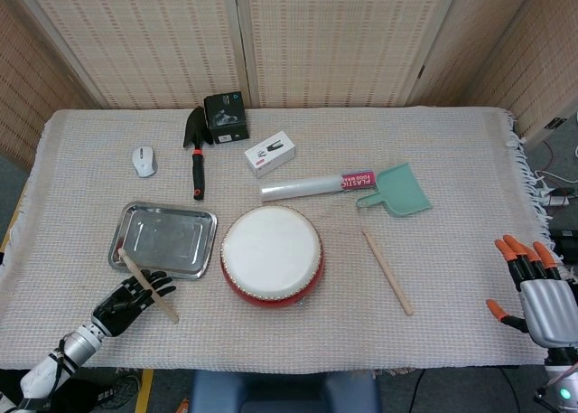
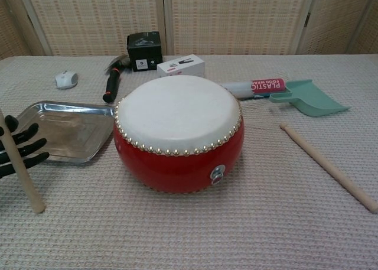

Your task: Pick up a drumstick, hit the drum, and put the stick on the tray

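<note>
Drumstick (image 1: 147, 285) held by left hand (image 1: 126, 301), at 8 o'clock from drum (image 1: 271, 253).
Right hand (image 1: 535, 295) spread, empty. Roll (image 1: 316, 186) at 12 o'clock reads "PLASTIC FOOD WRAP".

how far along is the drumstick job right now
Picked up: the left hand holds a drumstick beside the tray, and a second stick lies right of the drum. The frames can't confirm a strike. Placing the stick on the tray remains.
</note>
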Controlling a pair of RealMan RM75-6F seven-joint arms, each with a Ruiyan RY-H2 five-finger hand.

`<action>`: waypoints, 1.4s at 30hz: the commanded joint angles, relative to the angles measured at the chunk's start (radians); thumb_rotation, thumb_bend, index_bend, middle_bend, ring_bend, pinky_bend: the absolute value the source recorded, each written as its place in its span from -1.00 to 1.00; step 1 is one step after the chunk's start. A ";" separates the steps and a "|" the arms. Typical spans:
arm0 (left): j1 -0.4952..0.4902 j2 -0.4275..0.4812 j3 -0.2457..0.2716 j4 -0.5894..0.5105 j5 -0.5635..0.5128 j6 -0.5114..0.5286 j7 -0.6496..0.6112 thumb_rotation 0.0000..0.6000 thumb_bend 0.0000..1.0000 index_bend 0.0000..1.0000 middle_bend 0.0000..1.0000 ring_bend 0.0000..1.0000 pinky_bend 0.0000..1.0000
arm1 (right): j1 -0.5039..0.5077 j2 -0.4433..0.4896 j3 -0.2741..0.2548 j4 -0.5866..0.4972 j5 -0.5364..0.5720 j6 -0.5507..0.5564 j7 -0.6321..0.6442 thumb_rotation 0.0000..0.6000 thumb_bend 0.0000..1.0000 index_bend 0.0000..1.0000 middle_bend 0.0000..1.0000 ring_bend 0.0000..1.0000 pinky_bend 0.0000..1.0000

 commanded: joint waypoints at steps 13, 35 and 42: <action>0.031 -0.032 -0.008 0.055 0.027 0.072 -0.002 1.00 -0.35 -0.07 -0.25 -0.37 -0.41 | -0.004 0.003 -0.001 -0.004 -0.006 0.008 -0.005 1.00 -0.58 -1.00 -0.96 -1.00 -1.00; 0.031 -0.014 -0.036 -0.087 -0.018 0.000 0.343 1.00 -0.44 0.02 -0.04 -0.15 -0.27 | -0.009 0.005 -0.001 -0.006 -0.010 0.017 -0.006 1.00 -0.58 -1.00 -0.96 -1.00 -1.00; 0.031 -0.017 -0.040 -0.096 -0.013 -0.002 0.383 1.00 -0.55 0.07 0.04 -0.08 -0.15 | -0.008 0.006 -0.001 -0.008 -0.011 0.016 -0.009 1.00 -0.58 -1.00 -0.96 -1.00 -1.00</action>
